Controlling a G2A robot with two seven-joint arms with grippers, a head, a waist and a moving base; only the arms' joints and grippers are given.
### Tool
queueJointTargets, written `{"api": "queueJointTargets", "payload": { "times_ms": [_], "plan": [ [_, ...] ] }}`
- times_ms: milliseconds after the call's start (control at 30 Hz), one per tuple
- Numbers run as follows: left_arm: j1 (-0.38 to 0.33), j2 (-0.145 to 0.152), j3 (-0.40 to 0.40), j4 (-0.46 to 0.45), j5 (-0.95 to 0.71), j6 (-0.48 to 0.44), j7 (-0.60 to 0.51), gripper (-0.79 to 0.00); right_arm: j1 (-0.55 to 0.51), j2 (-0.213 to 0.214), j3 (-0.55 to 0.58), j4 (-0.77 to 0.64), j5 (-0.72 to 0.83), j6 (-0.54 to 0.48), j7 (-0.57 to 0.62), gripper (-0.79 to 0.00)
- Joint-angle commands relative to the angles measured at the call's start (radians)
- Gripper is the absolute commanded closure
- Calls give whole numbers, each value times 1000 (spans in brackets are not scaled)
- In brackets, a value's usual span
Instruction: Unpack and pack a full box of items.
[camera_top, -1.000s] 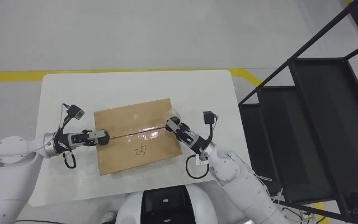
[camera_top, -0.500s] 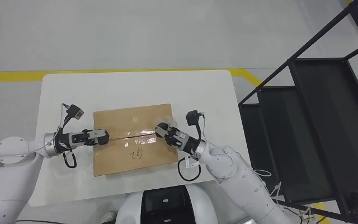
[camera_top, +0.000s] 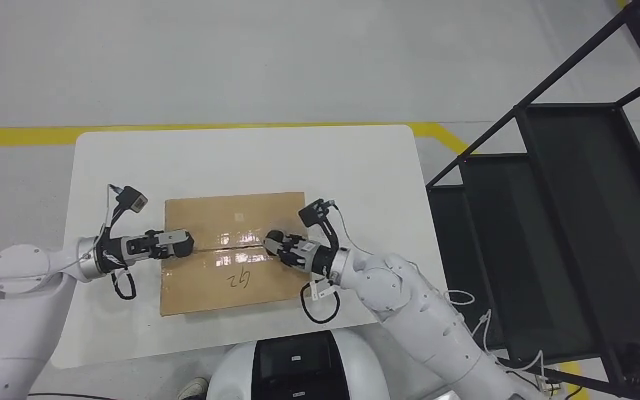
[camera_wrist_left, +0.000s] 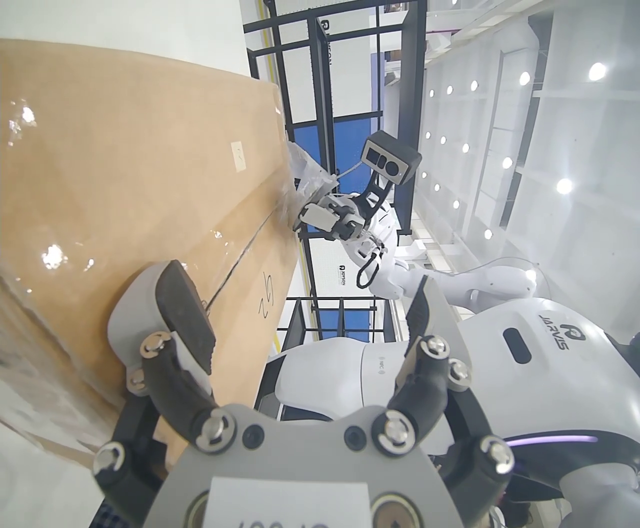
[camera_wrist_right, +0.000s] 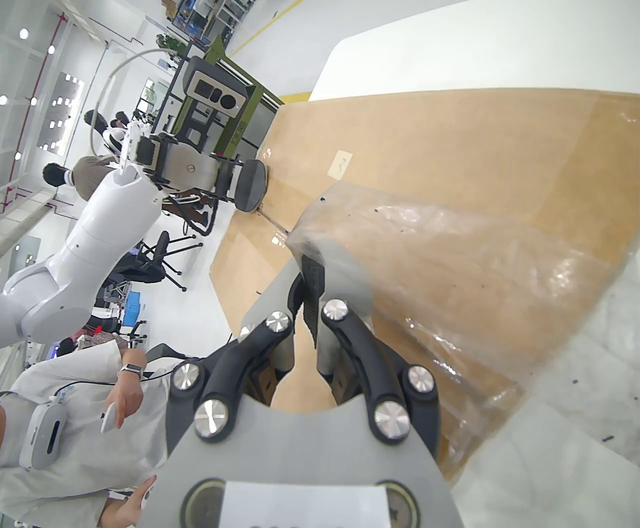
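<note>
A closed cardboard box (camera_top: 230, 215) lies on the white table (camera_top: 360, 160), with clear tape along its middle seam. My right gripper (camera_top: 272, 243) is over the right part of the seam, shut on a peeled strip of clear tape (camera_wrist_right: 450, 260) that trails back from its fingers (camera_wrist_right: 312, 280). My left gripper (camera_top: 185, 240) is at the box's left end, open. One of its pads (camera_wrist_left: 182, 300) rests against the box top (camera_wrist_left: 125, 150) by the seam's end. The right gripper (camera_wrist_left: 312, 215) also appears farther along the seam in the left wrist view.
A black metal stair frame (camera_top: 540, 200) stands to the right of the table. Bare white table surface lies behind the box and to its right. A yellow floor line (camera_top: 250, 128) runs past the table's far edge.
My right gripper has moved left along the seam from the box's right edge to about a quarter of the way in, dragging the tape strip. The box slid slightly left. The left arm stayed put.
</note>
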Motion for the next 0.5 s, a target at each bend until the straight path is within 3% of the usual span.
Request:
{"api": "queueJointTargets", "payload": {
  "times_ms": [0, 367, 400, 433, 467],
  "plan": [
    [0, 0, -1, -1, 0, 0, 0, -785, 7, -2, -8, 4, -11, 13, 1, 0],
    [5, 2, -9, -4, -12, -1, -4, -785, 42, -13, -58, -6, -73, 144, 40, 0],
    [5, 2, -10, -3, -12, -2, -5, -785, 43, -14, -59, -8, -75, 149, 41, -28],
    [6, 2, -11, -3, -16, -1, -5, -785, 43, -14, -60, -11, -78, 154, 42, -252],
    [6, 3, -11, -4, -17, -1, -5, -785, 43, -14, -61, -15, -80, 158, 44, -696]
  ]
}}
